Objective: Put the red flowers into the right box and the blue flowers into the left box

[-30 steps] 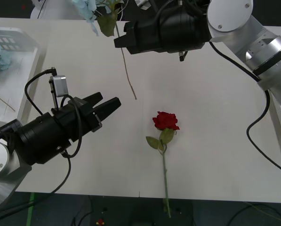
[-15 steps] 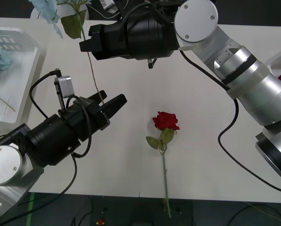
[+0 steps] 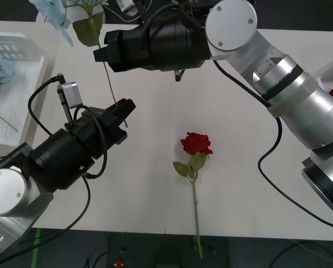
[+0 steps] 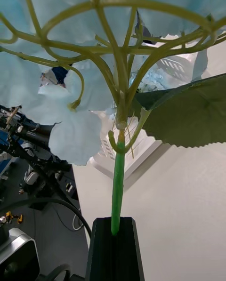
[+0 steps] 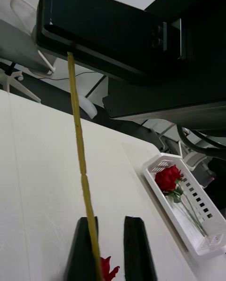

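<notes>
I see one blue flower [image 3: 54,12] held aloft at the table's far left, its pale petals uppermost and its thin stem hanging down. A single red rose [image 3: 196,143] lies flat mid-table, stem toward me. More blue blooms rest in the left box [image 3: 21,84]; red ones fill the right box [image 5: 188,205].

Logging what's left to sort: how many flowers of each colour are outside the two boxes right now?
red flowers: 1, lying on the table
blue flowers: 1, held up by its stem in the right claw
Total: 2
</notes>
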Controlling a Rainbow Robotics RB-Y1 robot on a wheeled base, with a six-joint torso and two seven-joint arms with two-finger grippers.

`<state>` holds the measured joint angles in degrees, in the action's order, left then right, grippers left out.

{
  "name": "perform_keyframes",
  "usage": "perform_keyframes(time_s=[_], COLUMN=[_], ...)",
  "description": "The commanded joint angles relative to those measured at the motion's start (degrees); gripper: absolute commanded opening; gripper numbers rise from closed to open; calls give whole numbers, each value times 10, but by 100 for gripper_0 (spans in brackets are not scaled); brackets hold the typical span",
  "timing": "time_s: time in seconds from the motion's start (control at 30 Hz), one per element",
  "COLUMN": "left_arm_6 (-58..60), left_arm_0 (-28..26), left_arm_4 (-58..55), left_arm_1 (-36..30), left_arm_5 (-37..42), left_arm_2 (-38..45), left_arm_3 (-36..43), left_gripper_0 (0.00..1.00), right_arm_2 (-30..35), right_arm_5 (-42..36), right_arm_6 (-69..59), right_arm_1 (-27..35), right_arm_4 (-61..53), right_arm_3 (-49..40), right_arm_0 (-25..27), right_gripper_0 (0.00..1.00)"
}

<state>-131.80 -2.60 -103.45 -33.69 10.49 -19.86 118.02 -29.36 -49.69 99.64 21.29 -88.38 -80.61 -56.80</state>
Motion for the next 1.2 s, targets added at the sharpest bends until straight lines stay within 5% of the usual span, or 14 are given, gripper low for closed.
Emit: perform_keyframes(time_s=[0.03, 0.3, 0.4, 0.53, 0.83, 1.2], left_arm_6=[-36, -36, -36, -36, -26, 27], left_arm_0=[18, 18, 18, 18, 27, 118], left_arm_4=[-9, -20, -20, -32, -76, -16], left_arm_1=[13, 12, 12, 8, 6, 2], left_arm_5=[-11, -11, -11, -9, 188, 379], left_arm_2=[-6, -4, -1, 10, 163, 363], left_arm_3=[16, 16, 16, 13, -60, -233], left_gripper_0=[0, 0, 0, 0, 0, 0], right_arm_2=[11, 11, 11, 11, 10, 10], right_arm_5=[9, 10, 16, 28, 12, -142], right_arm_6=[24, 23, 21, 20, 11, -124], right_arm_1=[-16, -16, -16, -9, 35, 137], right_arm_4=[5, 7, 25, 43, 22, 47], right_arm_3=[-19, -19, -19, -19, -19, -44], right_arm_0=[-3, -3, -3, -3, -3, 5], right_gripper_0=[0, 3, 57, 82, 93, 92])
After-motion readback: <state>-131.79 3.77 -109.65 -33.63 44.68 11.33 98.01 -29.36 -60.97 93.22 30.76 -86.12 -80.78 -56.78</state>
